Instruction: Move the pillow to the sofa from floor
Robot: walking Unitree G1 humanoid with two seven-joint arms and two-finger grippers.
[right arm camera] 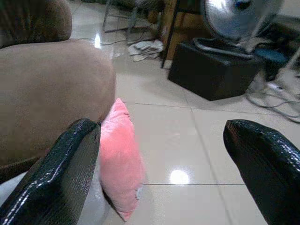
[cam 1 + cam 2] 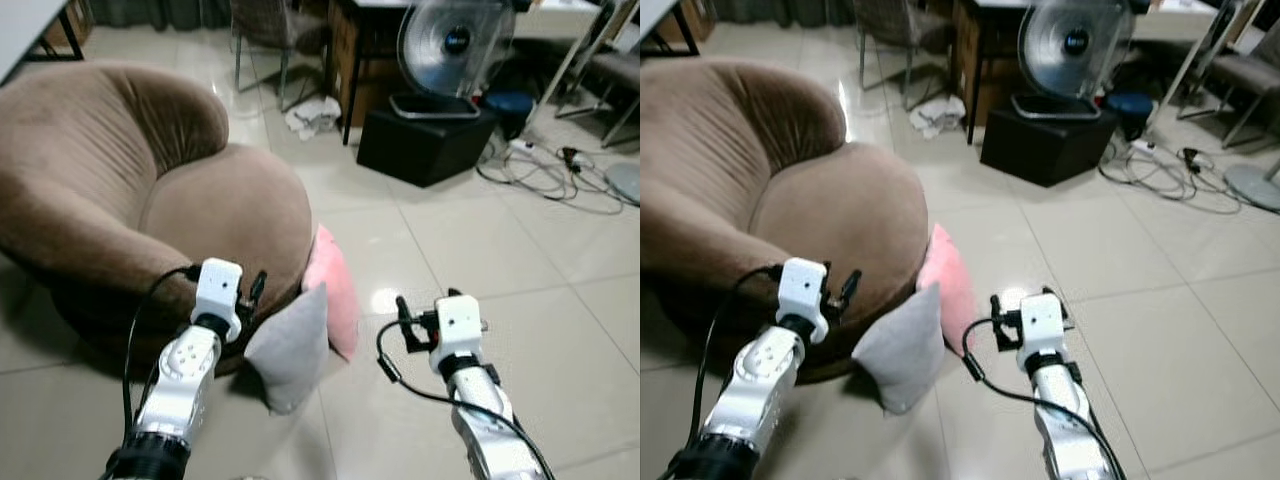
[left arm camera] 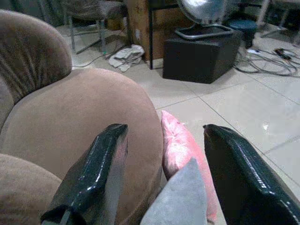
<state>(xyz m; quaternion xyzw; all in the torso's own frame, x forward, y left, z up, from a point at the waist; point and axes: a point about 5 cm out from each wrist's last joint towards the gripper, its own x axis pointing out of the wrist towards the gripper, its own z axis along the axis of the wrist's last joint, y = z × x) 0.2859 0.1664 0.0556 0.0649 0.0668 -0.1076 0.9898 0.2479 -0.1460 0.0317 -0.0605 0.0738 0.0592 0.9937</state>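
A pink pillow [image 2: 336, 285] stands on edge on the tiled floor, leaning against the front of the round brown sofa [image 2: 215, 205]. A grey pillow [image 2: 292, 345] leans in front of it, nearer to me. My left gripper [image 2: 256, 290] hovers at the sofa's front edge, just left of the grey pillow, open and holding nothing; in the left wrist view its fingers [image 3: 101, 173] frame both pillows. My right gripper [image 2: 404, 318] is held above the floor to the right of the pink pillow [image 1: 119, 157], also open and holding nothing.
A fan [image 2: 455, 45] stands on a black box [image 2: 425, 140] at the back right. Cables [image 2: 550, 175] trail across the floor beside it. A crumpled cloth [image 2: 312, 115] lies near chair and desk legs at the back. Bare tiles [image 2: 500, 260] stretch to the right.
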